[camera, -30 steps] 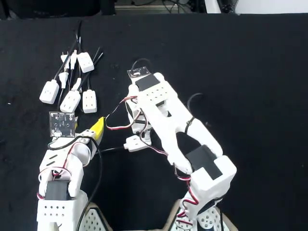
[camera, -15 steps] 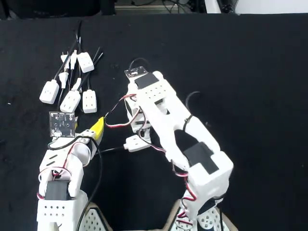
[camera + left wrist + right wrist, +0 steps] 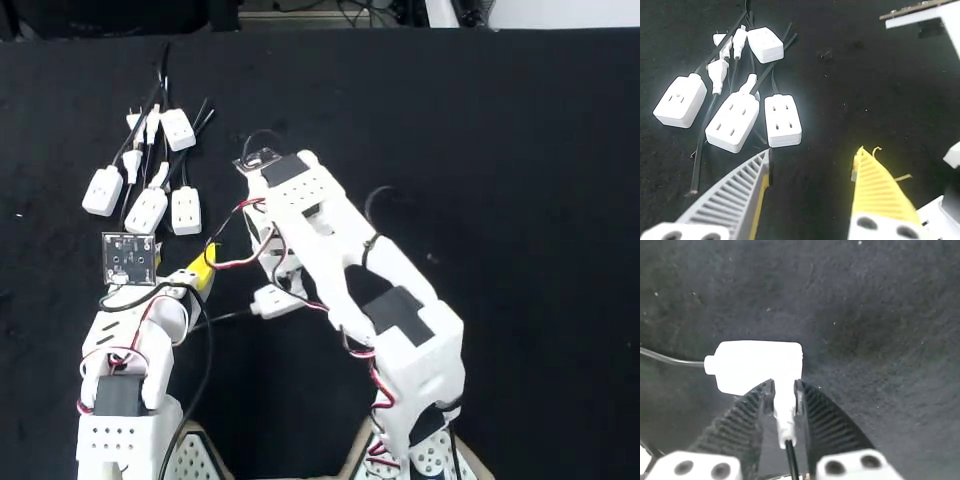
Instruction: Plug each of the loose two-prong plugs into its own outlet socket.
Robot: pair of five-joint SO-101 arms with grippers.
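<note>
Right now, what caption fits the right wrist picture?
Right gripper pinches a plug against a white socket on the black table.

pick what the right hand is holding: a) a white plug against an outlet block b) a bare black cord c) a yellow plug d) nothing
a, the right hand is shut on a white plug whose front end sits against the white outlet block.

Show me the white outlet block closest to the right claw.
The white rectangular outlet block lying alone, against the white plug gripped in the right claw. The other four blocks cluster far left.
</note>
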